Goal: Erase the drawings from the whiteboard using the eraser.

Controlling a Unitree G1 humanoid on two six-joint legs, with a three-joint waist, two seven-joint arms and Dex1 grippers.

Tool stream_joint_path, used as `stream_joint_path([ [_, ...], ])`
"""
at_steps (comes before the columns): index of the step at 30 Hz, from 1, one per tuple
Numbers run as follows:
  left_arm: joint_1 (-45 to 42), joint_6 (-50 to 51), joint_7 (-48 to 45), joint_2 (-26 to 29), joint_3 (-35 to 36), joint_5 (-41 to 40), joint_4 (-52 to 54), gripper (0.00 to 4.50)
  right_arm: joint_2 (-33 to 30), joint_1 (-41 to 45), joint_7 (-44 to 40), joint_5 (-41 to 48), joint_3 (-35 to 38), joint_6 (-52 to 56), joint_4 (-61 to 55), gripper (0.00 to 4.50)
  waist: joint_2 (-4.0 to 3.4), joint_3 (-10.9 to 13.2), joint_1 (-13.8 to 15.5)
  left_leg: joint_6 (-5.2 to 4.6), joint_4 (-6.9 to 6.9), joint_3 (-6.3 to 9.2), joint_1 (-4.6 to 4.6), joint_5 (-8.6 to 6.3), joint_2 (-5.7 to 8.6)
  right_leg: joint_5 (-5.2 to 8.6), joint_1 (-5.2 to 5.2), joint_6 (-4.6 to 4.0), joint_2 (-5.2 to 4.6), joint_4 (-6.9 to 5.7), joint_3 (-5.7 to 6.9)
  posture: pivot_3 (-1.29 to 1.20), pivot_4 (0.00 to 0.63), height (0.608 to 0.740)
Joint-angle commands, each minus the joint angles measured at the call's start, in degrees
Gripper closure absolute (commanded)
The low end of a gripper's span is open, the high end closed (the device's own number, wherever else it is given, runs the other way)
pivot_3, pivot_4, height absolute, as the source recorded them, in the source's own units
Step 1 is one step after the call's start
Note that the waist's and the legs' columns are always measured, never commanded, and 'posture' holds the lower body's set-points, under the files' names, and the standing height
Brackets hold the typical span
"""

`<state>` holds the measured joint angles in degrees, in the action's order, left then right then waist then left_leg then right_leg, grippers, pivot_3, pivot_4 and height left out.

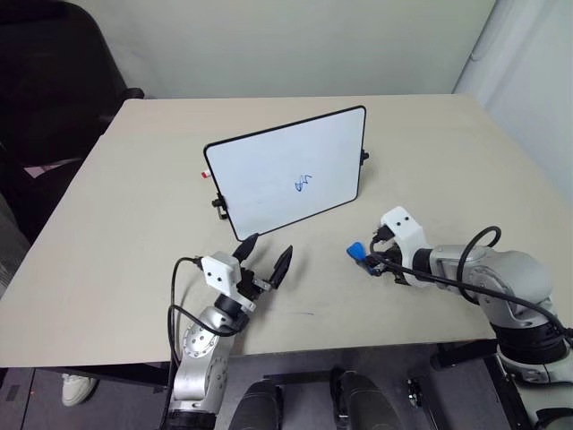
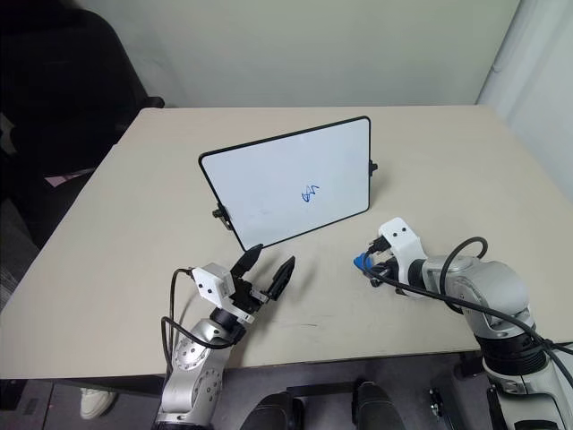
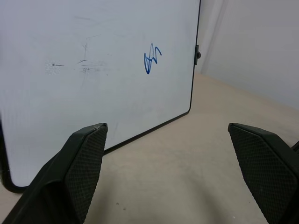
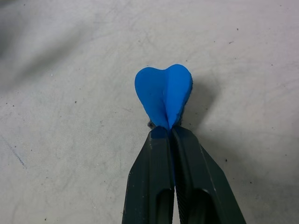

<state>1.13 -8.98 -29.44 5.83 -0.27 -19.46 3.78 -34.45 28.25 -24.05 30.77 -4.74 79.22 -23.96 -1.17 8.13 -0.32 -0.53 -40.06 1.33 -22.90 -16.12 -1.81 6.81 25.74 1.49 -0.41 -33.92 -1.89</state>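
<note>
Where right gripper [image 4: 170,133] pinches, soft blue eraser [image 4: 163,93] folds heart-shaped

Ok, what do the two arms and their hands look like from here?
Both arms are silver-grey metal with looping black cables. Each wrist carries a white block ahead of a hand of two black fingers: left hand, right hand. The left fingers are tapered, with cross-hatched pads.
</note>
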Motion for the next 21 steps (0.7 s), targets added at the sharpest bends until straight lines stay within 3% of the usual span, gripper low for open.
stream_joint_path([
  [1,0.1,-0.9,0.2,0.2,0.3,-0.1,1.9,0.0,0.5,2.5,-1.8,1.6,4.1,-3.3,-2.2,4.47,0.0,0.0,0.0,0.0,0.0,0.0,0.0,0.0,0.0,0.0,0.0,0.0,0.0,0.0,0.0,0.0,0.15,0.74],
  [8,0.1,-1.0,0.4,0.2,0.6,-0.1,1.9,0.0,9.2,8.6,0.6,3.4,11.5,-10.7,1.1,4.47,0.0,0.0,0.0,0.0,0.0,-0.01,0.0,0.0,0.0,-0.02,0.04,-0.04,0.05,-0.02,-0.01,0.0,0.15,0.74],
  [21,0.5,-0.6,0.6,1.2,1.4,-0.3,3.3,0.0,22.6,16.5,5.6,-6.1,3.9,-24.4,20.1,4.47,0.0,0.0,0.0,0.07,0.02,0.01,-0.14,-0.04,-0.04,-0.43,0.42,-0.69,-0.04,-0.08,0.0,0.0,0.15,0.74],
])
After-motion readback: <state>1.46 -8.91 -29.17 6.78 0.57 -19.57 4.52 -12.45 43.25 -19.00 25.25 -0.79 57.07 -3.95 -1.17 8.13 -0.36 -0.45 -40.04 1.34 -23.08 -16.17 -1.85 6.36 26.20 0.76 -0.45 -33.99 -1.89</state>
